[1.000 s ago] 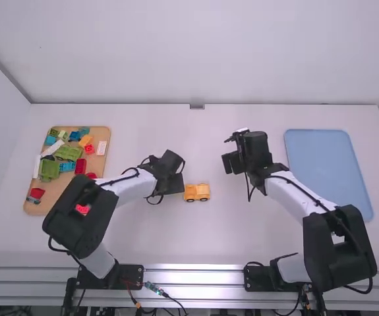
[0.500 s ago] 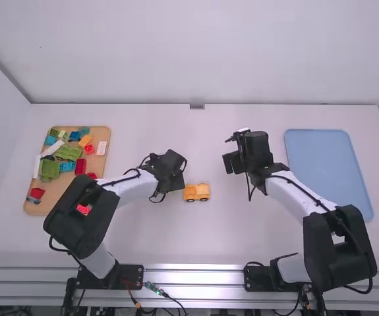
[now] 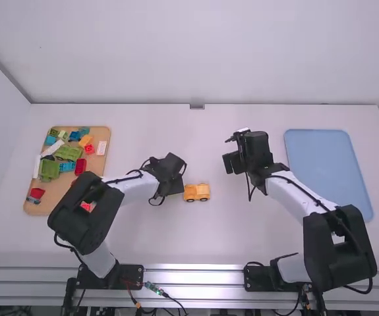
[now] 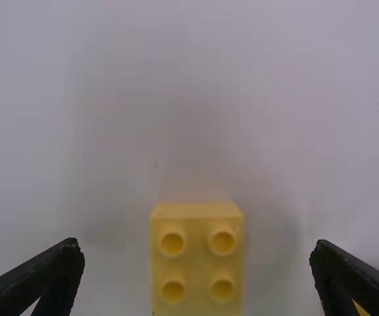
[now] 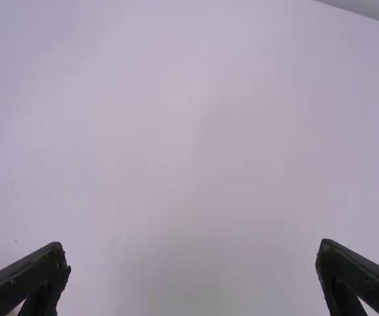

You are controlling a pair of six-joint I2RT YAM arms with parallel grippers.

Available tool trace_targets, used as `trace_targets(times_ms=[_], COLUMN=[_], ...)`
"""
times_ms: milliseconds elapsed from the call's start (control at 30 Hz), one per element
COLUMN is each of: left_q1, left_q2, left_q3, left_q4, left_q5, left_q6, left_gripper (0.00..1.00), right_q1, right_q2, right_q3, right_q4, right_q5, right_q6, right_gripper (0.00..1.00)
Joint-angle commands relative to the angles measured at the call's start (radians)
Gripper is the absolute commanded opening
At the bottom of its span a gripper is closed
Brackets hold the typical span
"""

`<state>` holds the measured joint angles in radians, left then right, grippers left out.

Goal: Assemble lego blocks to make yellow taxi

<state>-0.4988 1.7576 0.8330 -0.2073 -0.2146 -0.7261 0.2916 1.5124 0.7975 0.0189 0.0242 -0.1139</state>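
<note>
Yellow brick [image 4: 198, 266], studs up, sits on the table [image 3: 209, 243] between the parted fingers of the left end effector [image 3: 175, 187], touching neither. Just beside that end effector stands the yellow car [image 3: 196, 192] on small dark wheels. An edge of it also shows close behind one finger in the left wrist view, and that closeness looks like the chief hazard: if the end effector opens wider, drops or swings toward the car, the finger could nudge it, and the wheels would probably let it roll off or turn out of line.

If the brick is to be gripped next, the closing looks fairly well centred, but I cannot tell how low the fingertips are. Too high, and they might pinch only the top edge, so the brick could tilt or slip when lifted. Uneven contact could twist it, leaving its studs askew to the car's.

Pressing it on would bring its own trouble, as the car may slide or tip unless something steadies it. The right end effector [image 3: 229, 163], its fingers spread with nothing between them, is well apart from the car; bringing it in too fast could knock the car or meet the left one. A half-seated brick might later fall off on a lift toward the blue tray [image 3: 327, 171].
</note>
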Motion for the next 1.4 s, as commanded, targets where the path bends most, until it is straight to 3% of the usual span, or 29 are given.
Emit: trace_targets(times_ms=[0,333,633,1100,1367], left_q1=[0.010,0.005,0.003,0.009,0.010], left_q2=[0.029,0.036,0.036,0.037,0.037], left_q3=[-0.006,0.006,0.065,0.036,0.036], left_q4=[-0.004,-0.042,-0.144,-0.099,-0.094], left_q5=[-0.012,-0.034,-0.019,-0.003,0.024], left_q6=[0.001,0.001,0.001,0.043,0.164], left_gripper=[0.90,0.67,0.65,0.40,0.38], right_q1=[0.002,0.002,0.006,0.002,0.002], right_q2=[-0.018,-0.018,-0.018,-0.018,-0.018], right_q3=[0.015,0.015,0.015,0.015,0.015], right_q4=[-0.002,-0.002,-0.002,-0.002,-0.003], right_q5=[-0.001,-0.001,-0.001,-0.001,0.002], right_q6=[0.001,0.000,0.001,0.000,0.001], right_gripper=[0.99,0.99,0.99,0.99,0.99])
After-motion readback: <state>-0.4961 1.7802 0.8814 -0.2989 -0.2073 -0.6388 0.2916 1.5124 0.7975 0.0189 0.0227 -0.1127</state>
